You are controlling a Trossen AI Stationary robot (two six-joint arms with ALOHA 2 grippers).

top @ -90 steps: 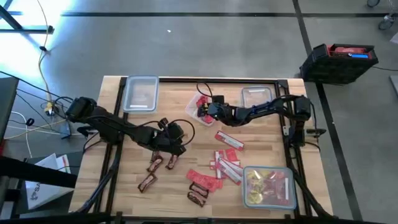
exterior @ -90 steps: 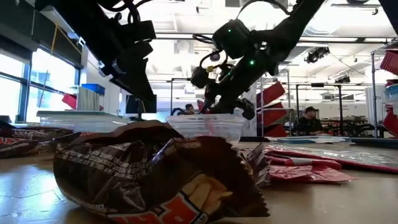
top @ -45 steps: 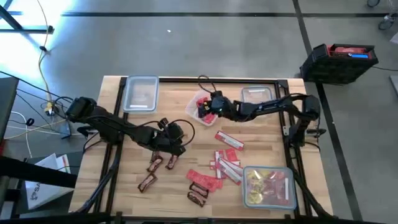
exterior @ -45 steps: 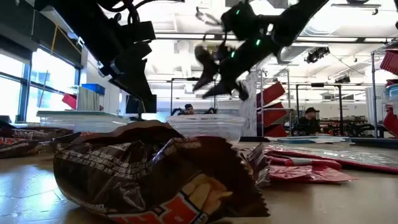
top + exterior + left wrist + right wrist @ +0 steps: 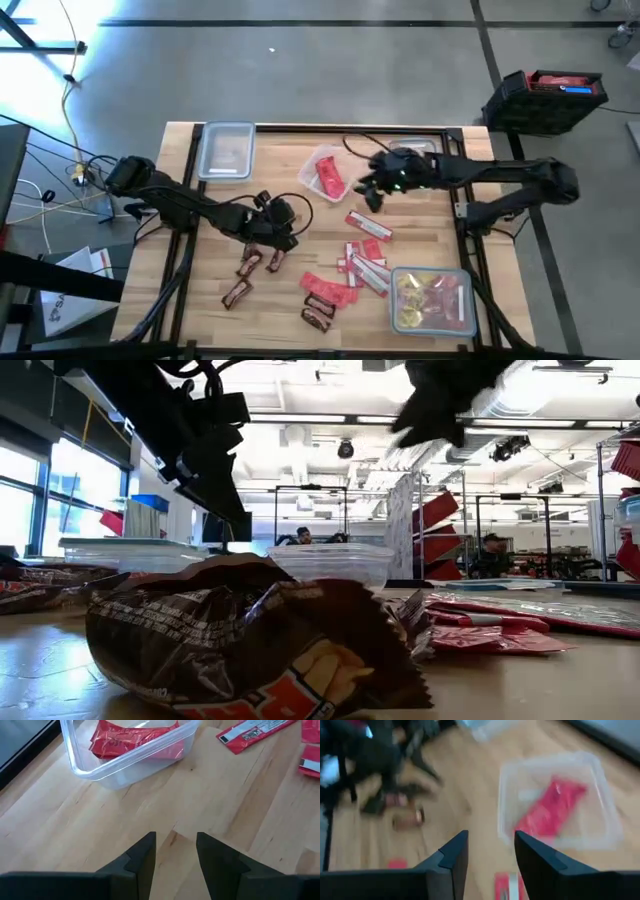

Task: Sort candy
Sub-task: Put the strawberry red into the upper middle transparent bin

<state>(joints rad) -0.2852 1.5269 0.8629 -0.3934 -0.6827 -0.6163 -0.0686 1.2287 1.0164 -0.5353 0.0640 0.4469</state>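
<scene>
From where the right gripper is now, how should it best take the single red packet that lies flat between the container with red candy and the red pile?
I would come straight down on the red packet and pinch across its narrow width at the middle. It lies flat and slanted on the table, apart from the others, so both long edges are free. The right gripper, open and empty, hovers just beyond it.

Robotics lab or workshop, with an open industrial floor.
A wooden tabletop (image 5: 215, 255) stands on taped concrete floor (image 5: 300, 80); behind it, metal racks (image 5: 520, 535), ceiling strip lights (image 5: 300, 420) and seated people (image 5: 492, 555).
</scene>
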